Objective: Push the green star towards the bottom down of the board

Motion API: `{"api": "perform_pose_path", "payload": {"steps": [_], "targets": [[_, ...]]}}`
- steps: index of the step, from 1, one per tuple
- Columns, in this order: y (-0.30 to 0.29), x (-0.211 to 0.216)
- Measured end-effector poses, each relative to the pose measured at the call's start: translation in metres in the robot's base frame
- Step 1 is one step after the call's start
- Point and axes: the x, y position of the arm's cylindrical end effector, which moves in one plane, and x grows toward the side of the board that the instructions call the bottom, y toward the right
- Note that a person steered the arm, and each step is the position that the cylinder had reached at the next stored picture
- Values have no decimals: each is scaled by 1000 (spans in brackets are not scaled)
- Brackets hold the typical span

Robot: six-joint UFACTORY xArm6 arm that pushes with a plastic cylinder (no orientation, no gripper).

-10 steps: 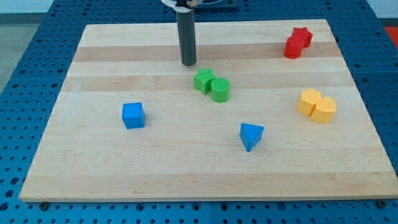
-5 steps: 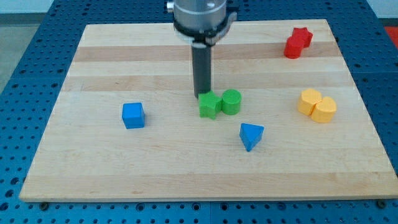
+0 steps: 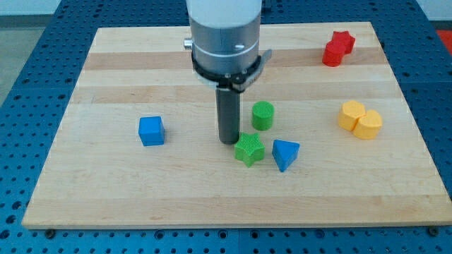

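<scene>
Green star (image 3: 249,149) is what you're after, but take the big items first. You've got the wooden board (image 3: 106,190) filling most of the view, on a blue perforated table (image 3: 21,85). Next in size is the arm's grey cylindrical body (image 3: 224,35), coming in from the view's top, with the dark rod below it.

My tip (image 3: 228,142) sits on the board near its middle. No gripper on this rig, so nothing opens, closes or holds; the rod only pushes.

Blocks, all placed from the tip:
- 2 yellow blocks (image 3: 359,119), well apart to the view's right and slightly toward the view's top, touching each other. Shapes look rounded; you can't pin them down further.
- 2 red blocks (image 3: 337,48), far off toward the view's top right, touching. The upper one looks like a star; the other is unclear.
- Blue cube (image 3: 151,130), well apart to the view's left, about level with the tip.
- Blue triangle (image 3: 284,154), to the view's right and slightly toward the view's bottom, just beside the star on its far side.
- Green star, just to the view's right and bottom of the tip, touching it or very nearly; you can't tell which.
- Green cylinder (image 3: 263,115), near the tip, toward the view's top right, apart from the star.
</scene>
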Motion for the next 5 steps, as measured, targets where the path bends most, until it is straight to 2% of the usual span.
{"api": "perform_pose_path", "payload": {"steps": [1,3,5], "targets": [[21,3],[28,65],[-19,133]]}}
